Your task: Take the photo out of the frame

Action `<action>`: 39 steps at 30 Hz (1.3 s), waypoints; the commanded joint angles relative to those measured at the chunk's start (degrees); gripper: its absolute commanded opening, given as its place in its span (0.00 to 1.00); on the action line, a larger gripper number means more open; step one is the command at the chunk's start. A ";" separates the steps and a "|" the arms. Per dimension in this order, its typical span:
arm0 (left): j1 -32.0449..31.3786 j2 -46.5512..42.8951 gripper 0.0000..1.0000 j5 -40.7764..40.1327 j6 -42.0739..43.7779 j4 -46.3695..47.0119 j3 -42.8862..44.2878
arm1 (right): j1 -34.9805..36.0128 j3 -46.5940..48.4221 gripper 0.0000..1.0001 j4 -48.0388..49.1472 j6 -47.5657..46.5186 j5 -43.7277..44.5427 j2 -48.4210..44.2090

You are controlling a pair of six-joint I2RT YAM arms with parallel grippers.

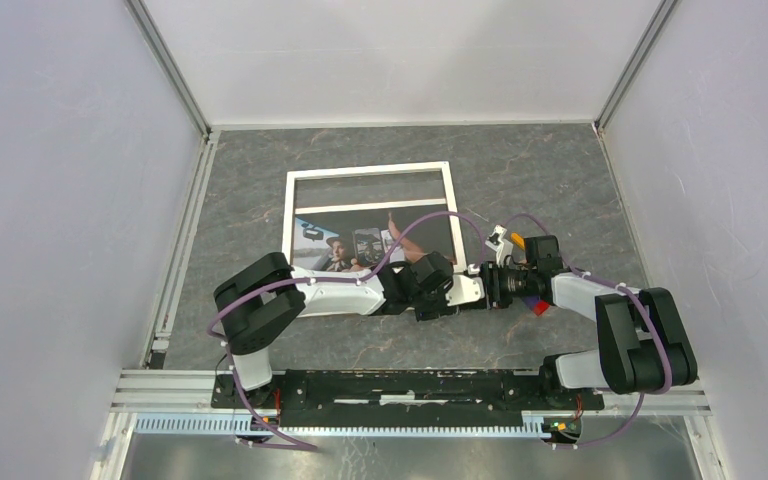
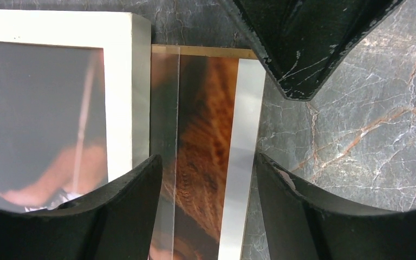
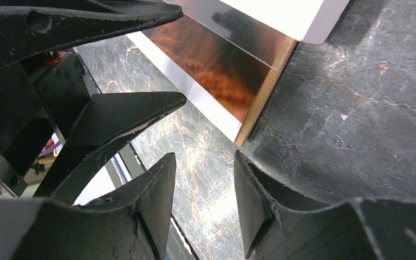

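Observation:
The frame (image 1: 370, 171), white-bordered, lies flat on the grey marble table (image 1: 560, 180). The photo (image 1: 345, 248) sticks out of its near-right side. In the left wrist view the photo's brown picture and white margin (image 2: 208, 146) lie beside the frame's white border (image 2: 122, 92), with a clear sheet over part of the photo. My left gripper (image 2: 208, 206) is open; its fingers (image 2: 124, 211) stand either side of this strip with gaps. My right gripper (image 3: 203, 200) is open over bare table, just short of the photo's corner (image 3: 222, 62) and the frame's corner (image 3: 309, 16).
Both grippers meet tip to tip at the frame's near-right corner; the left gripper's fingers (image 3: 124, 116) fill the upper left of the right wrist view. White walls (image 1: 60, 200) close in three sides. A metal rail (image 1: 410, 385) runs along the near edge.

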 commanded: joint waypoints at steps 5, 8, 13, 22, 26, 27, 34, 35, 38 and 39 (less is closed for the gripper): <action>0.88 -2.16 0.67 0.60 -2.58 1.63 2.02 | -0.14 -0.12 0.49 1.62 0.30 -0.62 0.67; 1.17 -2.28 0.64 0.15 -2.41 1.82 2.10 | -0.11 -0.11 0.49 1.82 0.63 -0.71 0.87; 1.78 -2.47 0.59 -0.15 -2.84 2.14 2.10 | -0.13 -0.12 0.49 2.17 1.01 -0.75 1.13; 2.31 -3.81 0.54 1.08 -3.24 2.34 2.10 | -0.15 -0.17 0.48 4.05 3.05 -1.38 1.31; 2.69 -3.85 0.52 1.21 -3.14 2.37 2.28 | -0.09 -0.28 0.48 7.65 6.51 -3.02 1.39; 2.77 -3.83 0.52 1.25 -3.11 2.34 2.28 | -0.10 -0.44 0.48 8.54 7.51 -3.25 1.52; 3.25 -3.78 0.52 1.63 -3.00 2.10 2.20 | -0.11 -1.24 0.48 12.97 11.85 -3.43 3.33; 3.34 -3.77 0.52 1.71 -2.96 2.09 2.19 | -0.10 -1.25 0.49 13.71 12.65 -3.48 3.79; 3.57 -3.72 0.52 1.96 -2.99 1.81 2.19 | -0.09 -0.38 0.53 14.61 13.78 -3.68 5.93; 3.55 -3.77 0.52 2.05 -2.89 1.82 2.19 | -0.11 -0.06 0.55 15.01 14.40 -3.93 6.63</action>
